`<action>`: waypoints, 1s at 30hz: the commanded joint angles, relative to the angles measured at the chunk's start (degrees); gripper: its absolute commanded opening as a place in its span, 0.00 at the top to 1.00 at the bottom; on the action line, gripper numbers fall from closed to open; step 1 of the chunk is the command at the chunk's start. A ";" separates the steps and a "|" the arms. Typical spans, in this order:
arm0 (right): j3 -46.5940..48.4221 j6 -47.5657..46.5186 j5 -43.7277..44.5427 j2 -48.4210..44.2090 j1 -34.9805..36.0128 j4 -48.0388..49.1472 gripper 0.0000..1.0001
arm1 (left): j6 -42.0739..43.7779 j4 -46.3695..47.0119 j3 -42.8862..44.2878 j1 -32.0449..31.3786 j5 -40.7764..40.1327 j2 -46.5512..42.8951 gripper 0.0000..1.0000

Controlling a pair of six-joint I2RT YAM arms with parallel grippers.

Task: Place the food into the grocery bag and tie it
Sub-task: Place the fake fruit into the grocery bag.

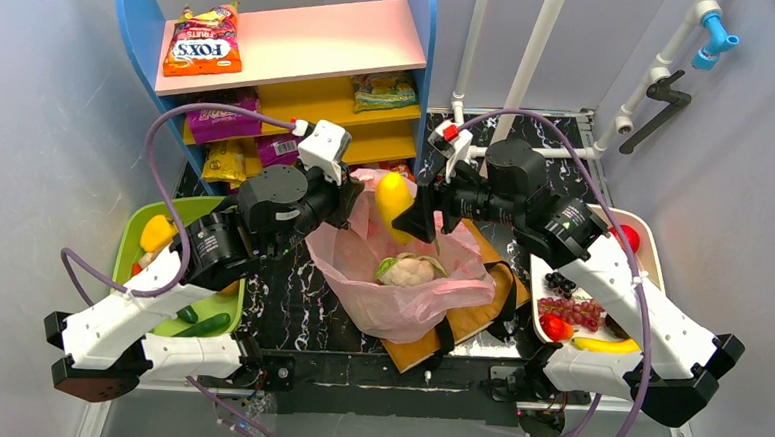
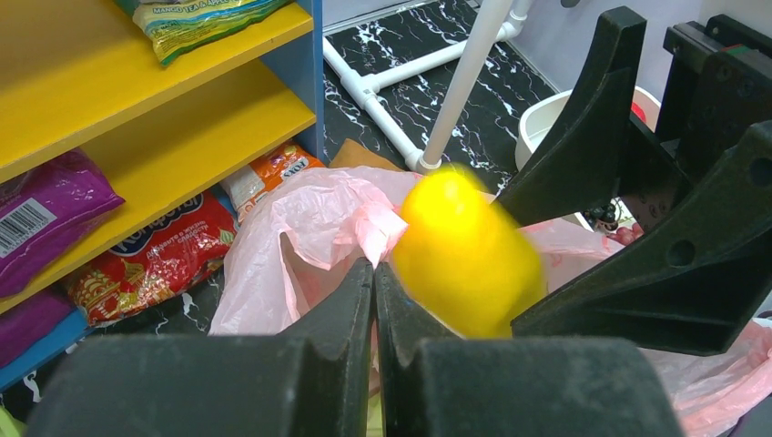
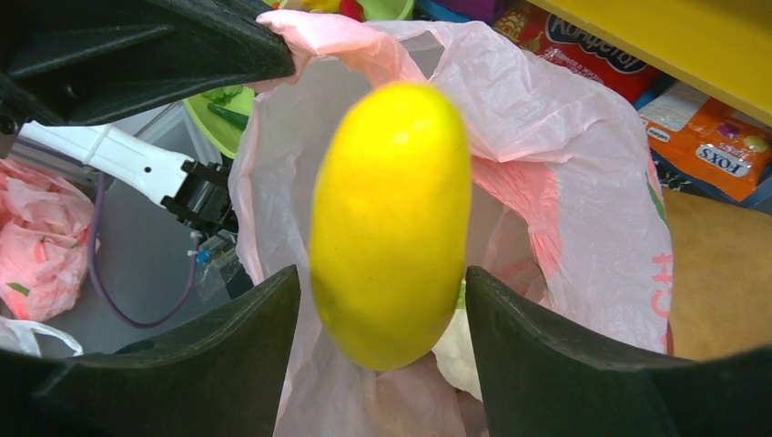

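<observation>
Left gripper [image 2: 373,269] fully closed, pinching far-side rim of grocery bag [image 1: 398,314], holding mouth up. Right gripper [image 3: 382,273] above bag mouth, jaws spread wide, flanking yellow mango [image 1: 394,201]; slim gap at one finger, no firm hold visible. Mango upright over bag opening. Green-white vegetable [image 1: 411,270] inside bag.

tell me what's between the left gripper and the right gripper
A yellow mango, over the open mouth of the pink grocery bag; the top view shows it between the left gripper and right gripper.
</observation>
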 commanded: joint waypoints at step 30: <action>0.50 21.23 46.10 0.87 -12.11 -14.14 0.15 | 0.93 -1.29 0.94 0.43 0.33 0.91 1.00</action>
